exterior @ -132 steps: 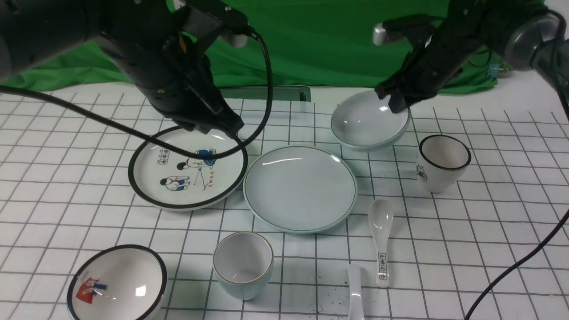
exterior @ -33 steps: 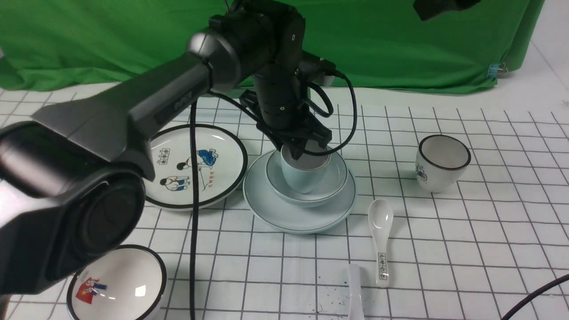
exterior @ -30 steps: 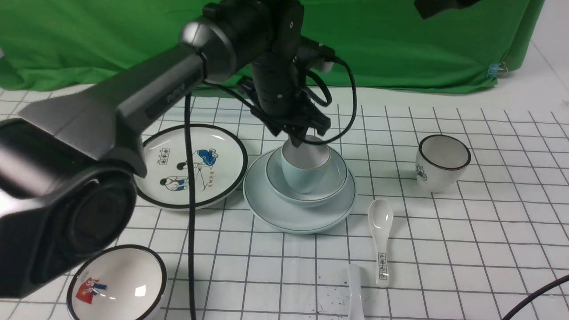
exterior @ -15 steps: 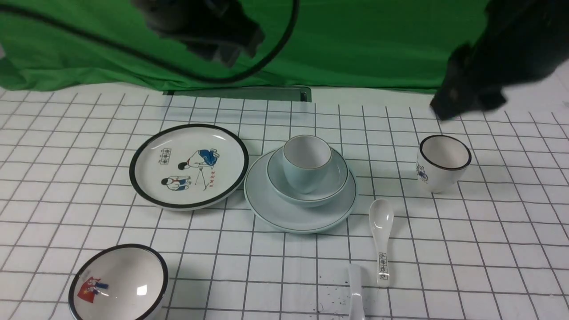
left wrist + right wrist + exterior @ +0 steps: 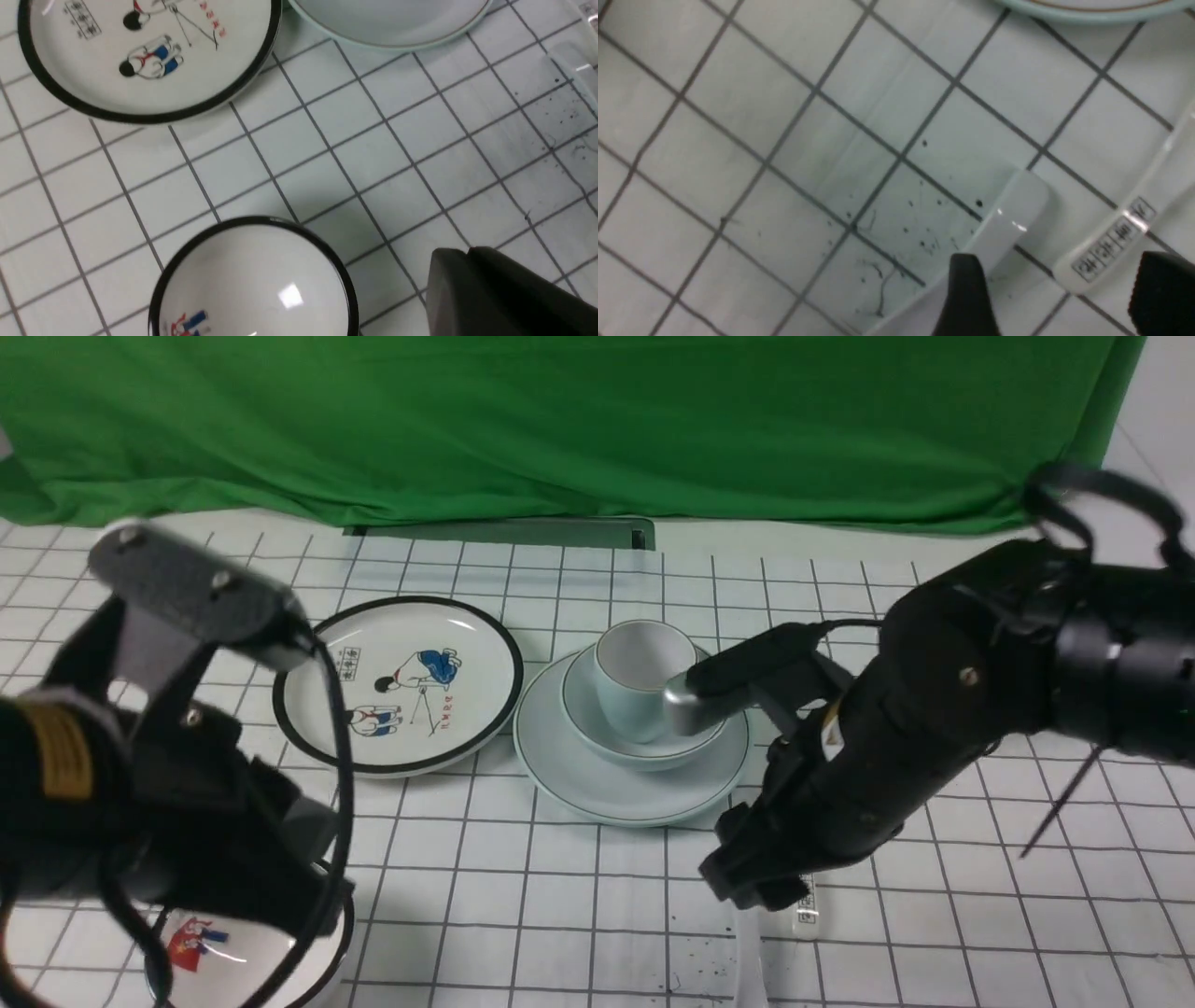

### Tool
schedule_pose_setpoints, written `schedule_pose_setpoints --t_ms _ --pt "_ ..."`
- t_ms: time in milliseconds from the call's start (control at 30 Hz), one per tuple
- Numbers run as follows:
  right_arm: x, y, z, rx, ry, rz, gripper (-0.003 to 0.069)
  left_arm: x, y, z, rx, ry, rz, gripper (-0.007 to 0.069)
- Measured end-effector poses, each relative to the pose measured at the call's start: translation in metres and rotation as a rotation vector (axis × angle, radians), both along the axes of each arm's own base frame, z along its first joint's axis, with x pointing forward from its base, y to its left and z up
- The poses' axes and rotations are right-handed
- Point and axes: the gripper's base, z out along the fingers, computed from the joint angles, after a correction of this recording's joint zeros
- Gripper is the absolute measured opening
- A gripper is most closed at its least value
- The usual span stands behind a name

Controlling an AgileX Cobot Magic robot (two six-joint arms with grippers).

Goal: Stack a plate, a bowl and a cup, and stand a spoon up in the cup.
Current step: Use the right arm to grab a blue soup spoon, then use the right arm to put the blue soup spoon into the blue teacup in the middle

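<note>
White grid-lined table (image 5: 523,887), green cloth backdrop (image 5: 560,420), plate (image 5: 579,786) mid-table

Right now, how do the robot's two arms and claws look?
Both arms are bulky black housings. The left arm carries a yellow label, a grey metal bracket and a looping black cable. The right arm has a silver-grey cylinder, a small yellow mark and a black cable loop. The right claw has two flat black fingers.

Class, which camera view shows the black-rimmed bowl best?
Left wrist view: the black-rimmed bowl shows its rim and inside unobstructed, though cropped. Front view: the left arm hides most. Right wrist view: absent.
</note>
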Motion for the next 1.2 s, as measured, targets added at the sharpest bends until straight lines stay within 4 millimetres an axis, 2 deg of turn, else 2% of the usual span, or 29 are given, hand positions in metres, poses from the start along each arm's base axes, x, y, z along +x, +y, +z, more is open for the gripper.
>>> schedule_pose_setpoints --t_ms 33,133,233,467,600,633,667,700,767,867,900,933,1033,1067,1100,1200 --pt "0.001 0.000 -0.002 0.000 0.003 -0.008 0.0505 0.000 0.000 0.000 0.000 0.000 0.000 -0.0037" --pt "0.008 0.005 -0.029 -0.031 0.051 -0.062 0.0517 -0.008 0.004 -0.010 0.006 0.014 0.000 -0.0037" --pt "0.010 0.007 -0.045 -0.059 0.080 -0.086 0.0519 -0.012 0.006 -0.012 0.002 0.017 0.001 -0.0037" --pt "0.014 0.009 -0.055 -0.053 0.080 -0.121 0.0507 -0.012 0.005 -0.010 -0.014 0.001 0.002 -0.0036" --pt "0.014 0.009 -0.055 -0.063 0.083 -0.119 0.0377 -0.012 0.005 -0.010 -0.021 -0.003 0.003 -0.0036" --pt "0.013 0.010 -0.055 -0.064 0.085 -0.108 0.0293 -0.012 0.005 -0.010 -0.021 -0.003 0.003 -0.0036" --pt "0.012 0.010 -0.055 -0.065 0.088 -0.101 0.0270 -0.012 0.005 -0.010 -0.021 -0.003 0.003 -0.0036" --pt "0.011 0.012 -0.055 -0.067 0.091 -0.089 0.0204 -0.012 0.005 -0.010 -0.021 -0.003 0.003 -0.0036" --pt "0.009 0.013 -0.053 -0.063 0.094 -0.073 0.0179 -0.012 0.005 -0.010 -0.021 -0.002 0.003 -0.0036" --pt "0.005 0.015 -0.038 -0.024 0.062 -0.057 0.0184 -0.012 0.005 -0.010 -0.021 -0.002 0.003 -0.0036" --pt "0.005 0.015 -0.027 0.004 0.025 -0.047 0.0184 -0.012 0.005 -0.010 -0.021 -0.002 0.003 -0.0036" --pt "0.007 0.013 -0.002 0.081 -0.073 -0.043 0.0184 -0.012 0.005 -0.010 -0.022 -0.003 0.003 -0.0036" --pt "0.014 0.007 0.042 0.244 -0.290 -0.059 0.0184 -0.012 0.005 -0.010 -0.023 -0.007 0.003 -0.0036" --pt "0.014 0.006 0.045 0.257 -0.308 -0.060 0.0184 -0.012 0.005 -0.010 -0.024 -0.008 0.003 -0.0036" --pt "0.020 0.003 0.066 0.345 -0.435 -0.075 0.0184 -0.011 0.005 -0.009 -0.026 -0.012 0.004 -0.0036" --pt "0.031 -0.002 0.092 0.478 -0.643 -0.099 0.0184 -0.011 0.004 -0.009 -0.032 -0.023 0.004 -0.0036"
